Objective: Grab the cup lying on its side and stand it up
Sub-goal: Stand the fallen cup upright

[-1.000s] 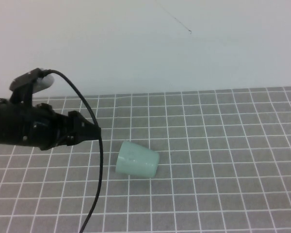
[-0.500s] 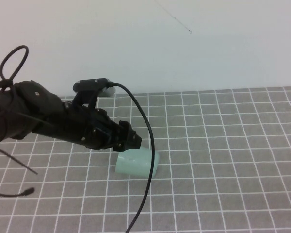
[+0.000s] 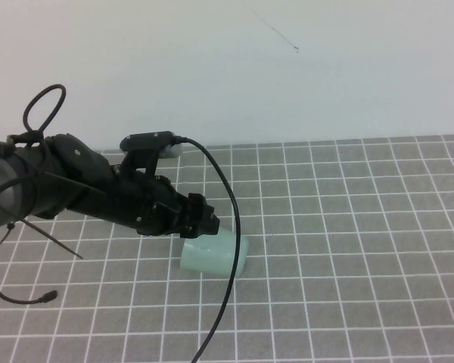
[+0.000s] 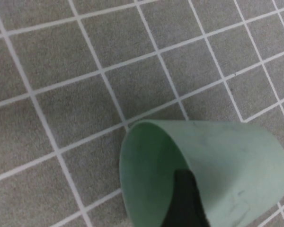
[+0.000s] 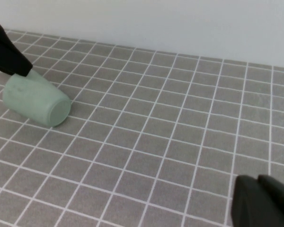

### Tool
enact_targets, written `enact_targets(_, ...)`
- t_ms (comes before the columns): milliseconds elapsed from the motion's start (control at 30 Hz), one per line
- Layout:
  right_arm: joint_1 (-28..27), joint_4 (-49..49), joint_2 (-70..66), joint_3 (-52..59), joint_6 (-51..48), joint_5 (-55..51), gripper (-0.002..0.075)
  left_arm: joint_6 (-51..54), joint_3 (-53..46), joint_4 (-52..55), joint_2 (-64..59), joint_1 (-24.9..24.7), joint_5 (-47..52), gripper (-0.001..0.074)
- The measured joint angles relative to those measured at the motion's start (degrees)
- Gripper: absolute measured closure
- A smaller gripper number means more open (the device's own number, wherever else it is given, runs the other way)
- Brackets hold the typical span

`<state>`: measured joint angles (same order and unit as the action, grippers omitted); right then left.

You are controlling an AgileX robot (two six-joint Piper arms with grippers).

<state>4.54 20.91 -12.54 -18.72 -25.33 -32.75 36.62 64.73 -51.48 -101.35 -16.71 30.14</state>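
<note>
The pale mint-green cup (image 3: 221,255) lies on its side on the grey grid mat, its open mouth toward my left arm. My left gripper (image 3: 206,224) is at the cup's mouth end, just above it. In the left wrist view one dark finger (image 4: 187,201) shows in front of the cup's rim; the other finger is hidden, and the jaws look open above the cup. In the right wrist view the cup (image 5: 35,100) shows its closed base, with the left gripper (image 5: 7,56) over its far end. My right gripper (image 5: 262,201) is shut and empty, well away from the cup.
The grid mat (image 3: 348,227) runs back to a plain white wall (image 3: 287,76). A black cable (image 3: 231,249) loops from the left arm down across the mat in front of the cup.
The left arm swung in from the far left to the cup's mouth, then settled slightly lower over it. The cup has not moved.
</note>
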Motion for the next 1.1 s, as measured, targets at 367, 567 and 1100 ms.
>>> enact_targets(367,0.00,-0.23,0.00,0.00,0.00,0.68,0.0729,-4.72,0.00,0.00,-1.91,0.00,2.76,0.0283)
enact_targets(567,0.00,-0.23,0.00,0.00,0.00,0.81,0.0729,-4.72,0.00,0.00,-4.88,0.00,4.77,0.0290)
enact_targets(1100,0.00,-0.23,0.00,0.00,0.00,0.81,0.0729,-4.72,0.00,0.08,-3.16,0.00,8.15,0.0734)
